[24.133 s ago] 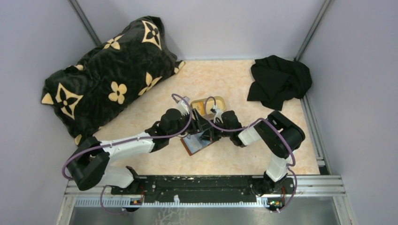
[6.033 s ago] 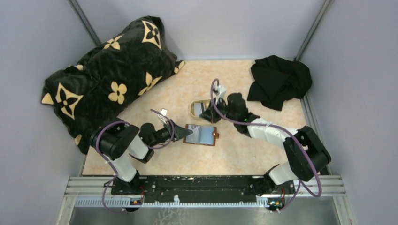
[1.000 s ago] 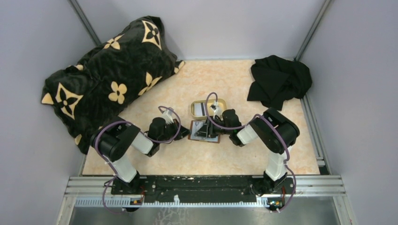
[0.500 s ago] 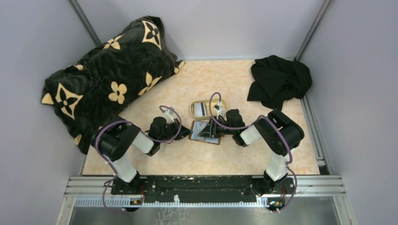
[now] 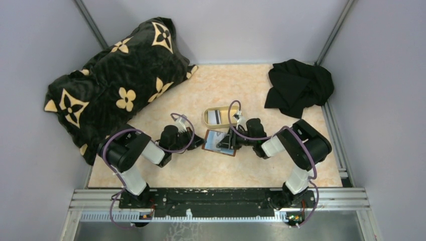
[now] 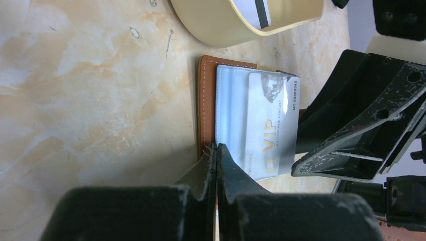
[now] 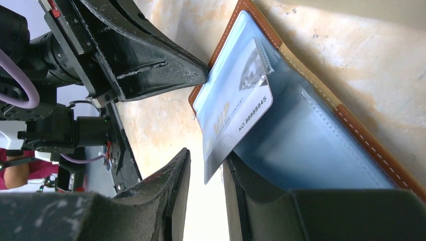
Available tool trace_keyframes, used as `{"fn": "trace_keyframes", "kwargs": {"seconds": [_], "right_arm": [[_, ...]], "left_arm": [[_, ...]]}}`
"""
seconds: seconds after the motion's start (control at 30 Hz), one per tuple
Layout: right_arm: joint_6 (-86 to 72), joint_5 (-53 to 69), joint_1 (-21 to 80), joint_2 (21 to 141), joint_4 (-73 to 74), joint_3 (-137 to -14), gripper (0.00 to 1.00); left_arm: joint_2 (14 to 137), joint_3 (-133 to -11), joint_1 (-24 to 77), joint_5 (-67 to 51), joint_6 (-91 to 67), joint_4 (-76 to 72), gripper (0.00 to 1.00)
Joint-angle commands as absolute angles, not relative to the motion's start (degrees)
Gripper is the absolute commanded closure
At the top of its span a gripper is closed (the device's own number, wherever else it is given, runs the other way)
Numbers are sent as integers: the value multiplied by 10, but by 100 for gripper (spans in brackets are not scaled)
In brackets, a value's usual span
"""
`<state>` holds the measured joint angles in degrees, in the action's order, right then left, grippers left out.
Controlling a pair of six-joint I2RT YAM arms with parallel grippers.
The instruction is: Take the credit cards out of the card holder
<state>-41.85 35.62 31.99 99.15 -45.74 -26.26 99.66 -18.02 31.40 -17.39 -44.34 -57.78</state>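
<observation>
Even, diffuse overhead light is recorded in the top view; shadows are soft and short. Glare is noted on the silver card (image 6: pixel 269 131) in the left wrist view. Near fingers (image 7: pixel 150 201) are rendered blurred and dark in the right wrist view.
</observation>
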Motion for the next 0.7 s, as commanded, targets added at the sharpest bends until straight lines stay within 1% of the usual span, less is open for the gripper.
{"fn": "trace_keyframes", "kwargs": {"seconds": [0.0,0.07,0.1,0.17,0.2,0.43,0.67], "right_arm": [[-400,357,312,958,-467,-254,69],[-393,354,309,952,-459,-252,71],[-390,353,307,951,-454,-252,77],[-386,351,305,951,-445,-251,95],[-384,350,304,951,-443,-251,99],[-362,340,289,914,-405,-249,100],[-325,344,226,835,-312,-237,100]], "left_arm": [[1023,-155,317,-167,-429,-476,100],[1023,-155,316,-169,-430,-478,100],[1024,-155,316,-169,-430,-478,100],[1024,-155,316,-170,-430,-479,100],[1025,-156,316,-170,-430,-479,100],[1025,-153,316,-171,-430,-480,100],[1019,-153,314,-175,-429,-480,100]]}}
